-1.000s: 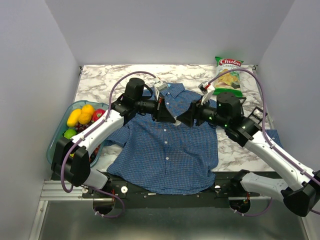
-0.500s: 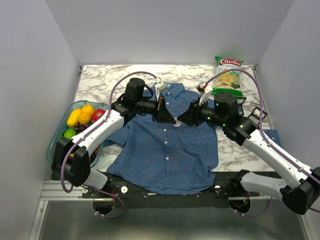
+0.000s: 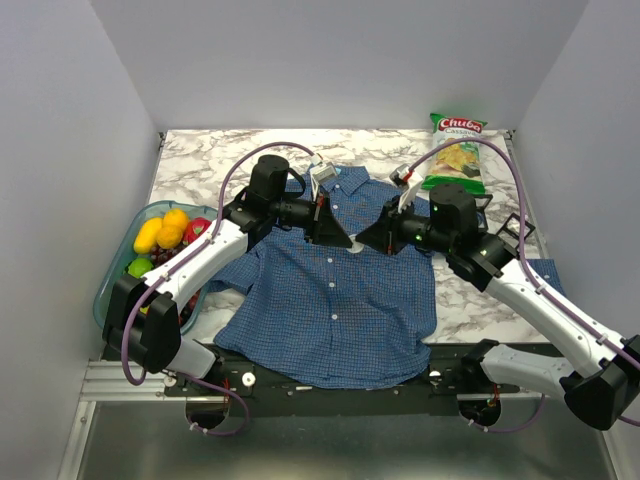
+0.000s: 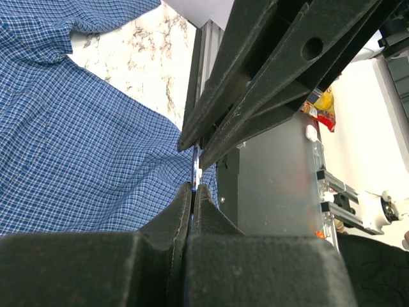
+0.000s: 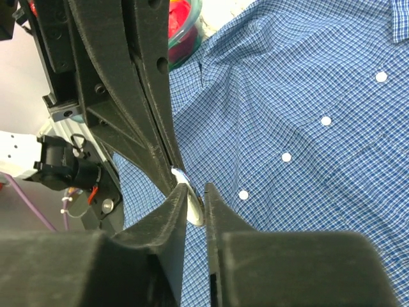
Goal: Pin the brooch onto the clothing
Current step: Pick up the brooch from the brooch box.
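The blue checked shirt point(image 3: 330, 300) lies flat on the marble table, collar at the far end, white buttons down its front; it also shows in the left wrist view point(image 4: 77, 147) and the right wrist view point(image 5: 307, 96). The brooch point(image 5: 192, 206), a small white disc with a silver rim, is held in the air over the shirt's chest. My left gripper point(image 3: 349, 242) and right gripper point(image 3: 364, 242) meet tip to tip there. The left gripper point(image 4: 193, 187) is shut on the brooch's thin edge point(image 4: 196, 171). The right gripper point(image 5: 195, 185) has its fingers closed narrowly around the disc.
A teal bin point(image 3: 108, 285) of toy fruit stands at the left, partly on the shirt's sleeve side. A green chips bag point(image 3: 457, 150) lies at the far right. A blue cloth piece point(image 3: 546, 272) and a small black item point(image 3: 511, 228) lie by the right edge.
My right gripper has moved a little left, closing up to the left gripper's tips. The left arm and the shirt have not moved.
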Tool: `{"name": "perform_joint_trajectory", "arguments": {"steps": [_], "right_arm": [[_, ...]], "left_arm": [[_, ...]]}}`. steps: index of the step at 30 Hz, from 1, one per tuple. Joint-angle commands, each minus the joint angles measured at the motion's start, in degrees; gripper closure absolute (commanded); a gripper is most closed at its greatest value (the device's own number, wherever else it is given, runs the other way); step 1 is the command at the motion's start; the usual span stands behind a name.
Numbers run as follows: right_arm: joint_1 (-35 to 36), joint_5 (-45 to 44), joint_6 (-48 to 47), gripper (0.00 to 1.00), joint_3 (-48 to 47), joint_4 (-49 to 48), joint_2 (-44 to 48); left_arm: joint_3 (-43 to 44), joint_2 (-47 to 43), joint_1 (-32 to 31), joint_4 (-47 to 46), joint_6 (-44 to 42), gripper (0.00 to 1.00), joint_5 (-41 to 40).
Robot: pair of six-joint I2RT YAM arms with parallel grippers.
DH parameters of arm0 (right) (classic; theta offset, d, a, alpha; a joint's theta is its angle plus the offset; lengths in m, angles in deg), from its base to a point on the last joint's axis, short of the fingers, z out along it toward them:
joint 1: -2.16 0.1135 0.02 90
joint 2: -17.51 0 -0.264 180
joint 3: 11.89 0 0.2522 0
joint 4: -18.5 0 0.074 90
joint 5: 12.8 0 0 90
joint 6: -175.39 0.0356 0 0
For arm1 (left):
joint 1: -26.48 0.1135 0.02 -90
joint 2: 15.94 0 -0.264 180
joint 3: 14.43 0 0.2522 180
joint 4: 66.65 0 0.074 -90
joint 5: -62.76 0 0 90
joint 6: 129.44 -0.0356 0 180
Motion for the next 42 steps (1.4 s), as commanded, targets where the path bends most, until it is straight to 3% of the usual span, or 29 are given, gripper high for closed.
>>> {"name": "perform_joint_trajectory", "arguments": {"steps": [1,7,10,11,13,14,18,22,29,35,37,42], "right_arm": [[-0.2,1.6,-1.1,0.83,1.3,1.1,0.7],[-0.2,1.5,-1.4,0.99,1.3,1.1,1.0],[-0.2,0.8,-1.3,0.99,1.5,1.2,1.2],[-0.2,0.6,-1.2,0.99,1.6,1.2,1.6],[-0.2,0.1,-1.1,0.99,2.0,1.2,2.1],[-0.2,-0.1,-1.1,0.99,2.1,1.3,2.4],[-0.2,-1.1,-1.1,0.99,2.2,1.5,3.4],[-0.2,-1.2,-1.4,0.99,2.1,1.9,3.6],[-0.2,-1.0,-1.4,0.99,1.7,1.9,3.4],[-0.2,-1.0,-1.4,0.99,1.7,1.9,3.4],[-0.2,-1.6,-1.5,0.99,1.9,1.9,3.4],[-0.2,-2.1,-1.1,0.99,2.0,1.9,2.8]], "left_arm": [[-0.2,-0.9,-0.3,-3.3,1.3,1.00,3.0],[-0.7,-1.1,-0.3,-4.3,2.3,1.00,3.5],[-0.8,-1.1,-0.3,-5.7,2.8,1.00,3.4],[-0.8,-1.1,-0.3,-5.8,3.1,0.89,3.4],[-0.9,-1.0,-0.2,-5.8,3.0,0.84,3.2],[-0.9,-0.9,-0.3,-5.8,3.0,0.77,3.1],[-0.9,-0.7,-0.1,-5.9,3.1,0.65,3.0],[-0.9,-0.6,0.2,-6.0,3.2,0.61,3.0],[-0.9,-0.2,0.3,-6.0,3.3,0.73,3.0],[-0.9,-0.1,0.2,-6.2,3.3,0.90,3.0],[-1.1,-0.3,0.2,-6.4,3.3,1.00,3.2],[-1.3,-0.3,0.2,-6.8,3.3,1.00,3.2]]}}
